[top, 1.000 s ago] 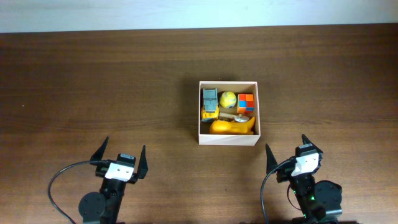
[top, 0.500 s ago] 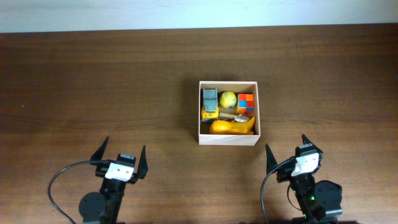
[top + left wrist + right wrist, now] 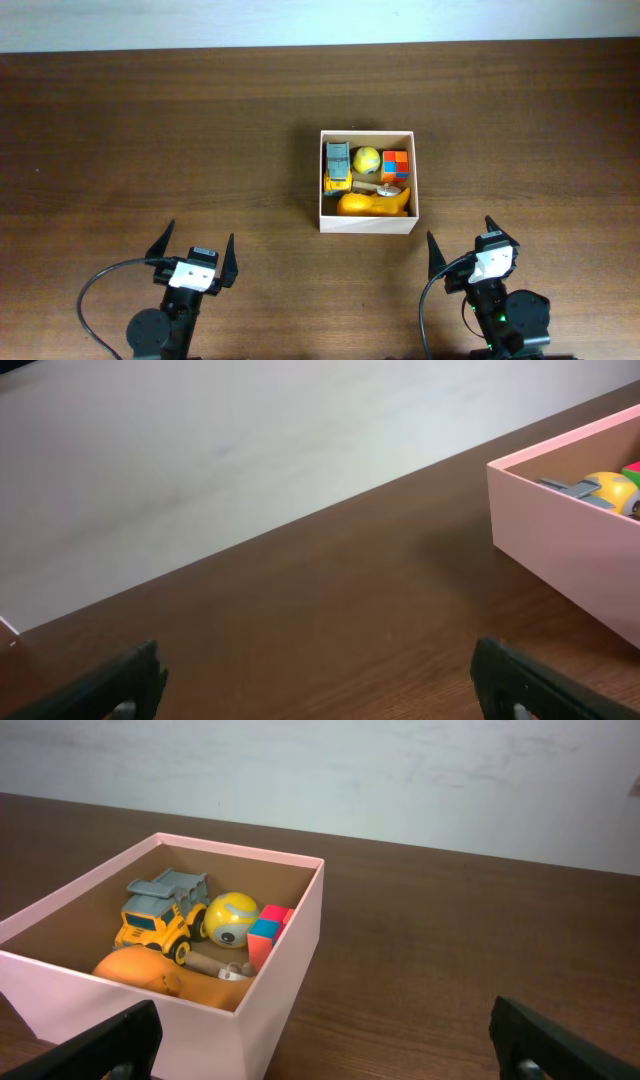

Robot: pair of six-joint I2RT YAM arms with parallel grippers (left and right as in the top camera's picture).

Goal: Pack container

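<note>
Your container (image 3: 368,224) sits on the table (image 3: 150,120) ahead of both grippers and a bit to the right, so your right gripper (image 3: 460,230) is nearer to it than your left gripper (image 3: 200,232). Both grippers are spread wide and hold nothing. The box is square with pale walls, and a toy truck (image 3: 338,165), a yellow ball (image 3: 367,159), a colored cube (image 3: 396,165) and an orange toy (image 3: 372,204) lie inside
</note>
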